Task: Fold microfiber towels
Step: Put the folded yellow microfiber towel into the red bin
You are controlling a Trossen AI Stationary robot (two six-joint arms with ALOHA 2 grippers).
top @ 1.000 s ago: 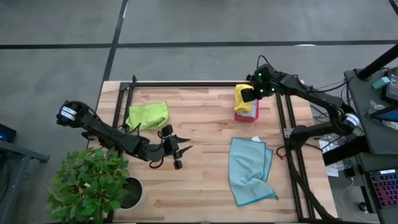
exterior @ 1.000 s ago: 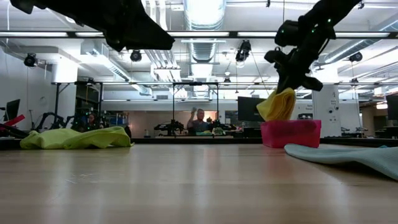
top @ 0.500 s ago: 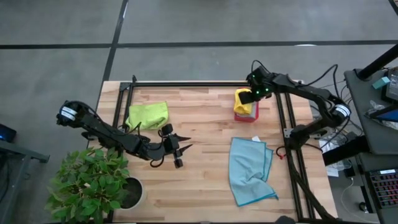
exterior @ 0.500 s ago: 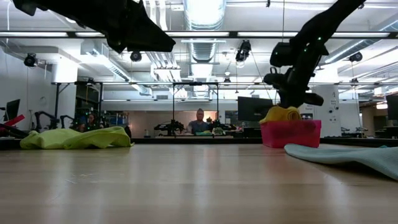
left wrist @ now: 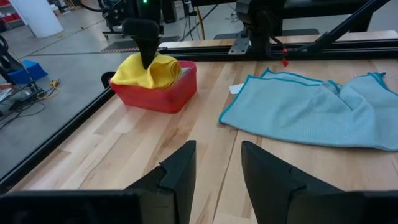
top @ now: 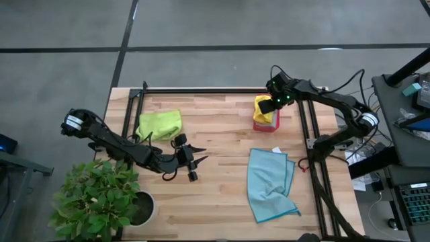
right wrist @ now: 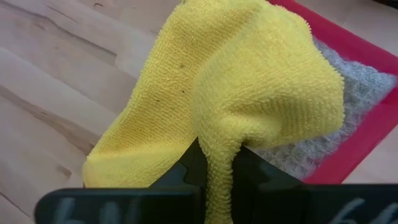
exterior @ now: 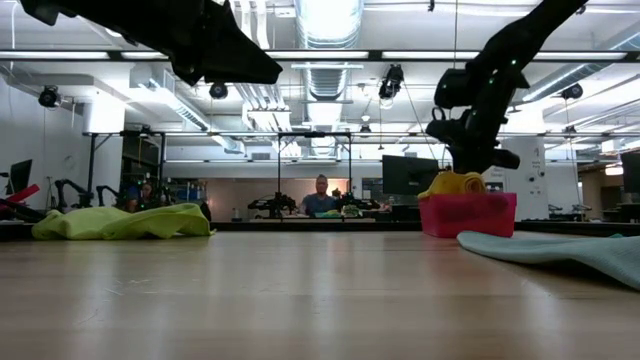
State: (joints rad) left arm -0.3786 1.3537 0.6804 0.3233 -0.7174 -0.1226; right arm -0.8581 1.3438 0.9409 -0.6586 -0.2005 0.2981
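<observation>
Wooden slats make up the table (top: 222, 134), framed by black rails. At its far right, the pink-red tray (top: 267, 123) is seen with a grey towel (right wrist: 364, 93) in it. The right gripper (right wrist: 214, 163) is positioned over the tray, fingers pinched nearly closed on the yellow towel (top: 263, 107), which is draped onto the tray. The light blue towel (top: 270, 182) lies rumpled near the right edge. The lime green towel (top: 160, 124) is bunched at far left. The left gripper (top: 197, 165) hovers mid-table, fingers partly parted, holding nothing.
</observation>
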